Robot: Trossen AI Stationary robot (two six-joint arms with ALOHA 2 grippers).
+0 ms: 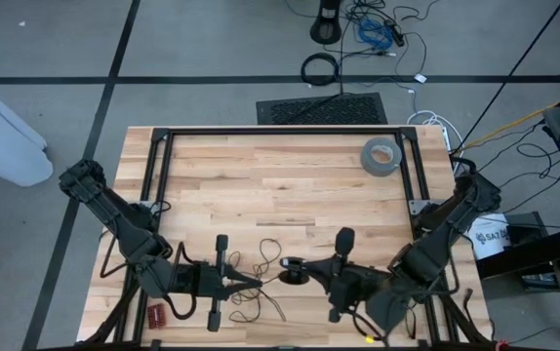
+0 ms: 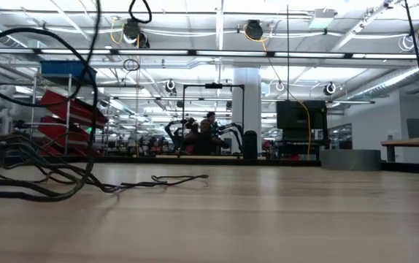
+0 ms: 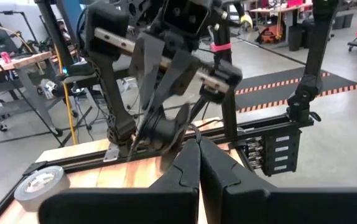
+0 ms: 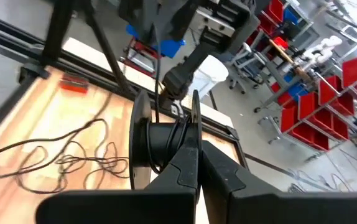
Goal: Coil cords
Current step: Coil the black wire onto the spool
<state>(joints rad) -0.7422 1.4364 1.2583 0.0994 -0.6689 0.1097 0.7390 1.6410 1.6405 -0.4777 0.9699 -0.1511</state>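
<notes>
Fingers of both my grippers are pressed together, and the right ones hold a black spool by its flange, the left ones its wire. My left gripper and my right gripper meet at the near middle of the table, tip almost against tip.

From above, the thin black wire lies in loose loops around this meeting place, some loops a little farther and some nearer, toward the near edge. Between my right fingertips sits a dark round thing, but from above I cannot tell what it is.

My right wrist view explains it: it is a black spool with two flanges, and some turns of wire go over its core. Left of it the same wire spreads in loose loops on the wood. My left wrist view shows the spool only as a dark shape behind my closed fingertips.

At table height the grippers do not appear; I see a stretch of the wire lying flat on the wood and large loops rising off it at the left.

A grey tape roll rests at the far right of the table, well apart from the wire.
</notes>
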